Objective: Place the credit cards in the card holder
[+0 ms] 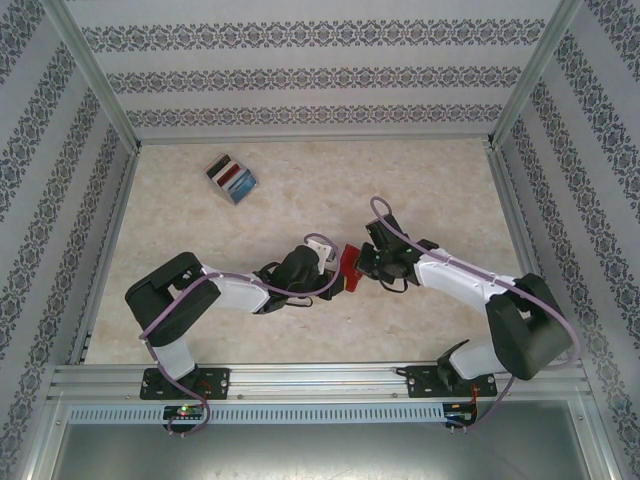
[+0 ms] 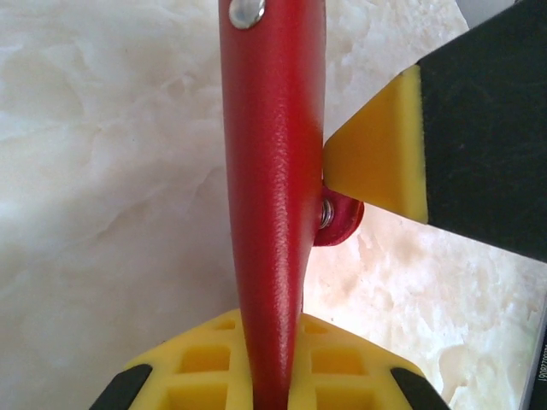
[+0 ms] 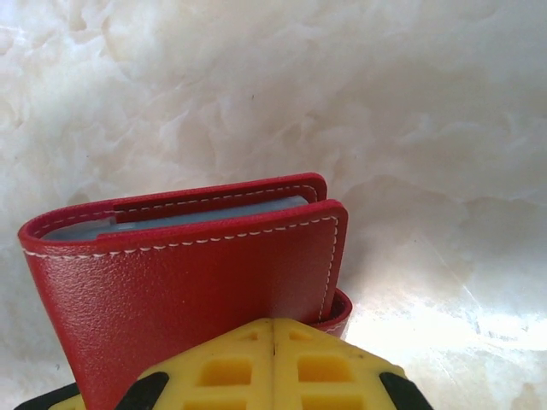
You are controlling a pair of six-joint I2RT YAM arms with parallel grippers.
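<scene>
My left pincer [image 2: 270, 376] is clamped on the folded red card holder [image 1: 350, 266] at centre frame. My right pincer [image 3: 272, 363] is clamped on the holder too. The cards [image 1: 234, 179] sit in the grey stand [image 1: 214, 168] at upper left. I judge none is loaded yet.

Wallpapered walls [image 1: 320, 70] are enclosing the scene, pale and carrying dark ornamental bands across the top of the frame and down both sides. Silver metal posts [image 1: 95, 75] are slanting in from the upper corners. A cream, marble-patterned tabletop [image 1: 420, 180] is filling the middle and is catching soft, even light, with a brighter patch glowing at the lower right of the right wrist view. A silver rail [image 1: 320, 378] is running along the lower edge, with a perforated strip [image 1: 320, 412] lying just below it.
</scene>
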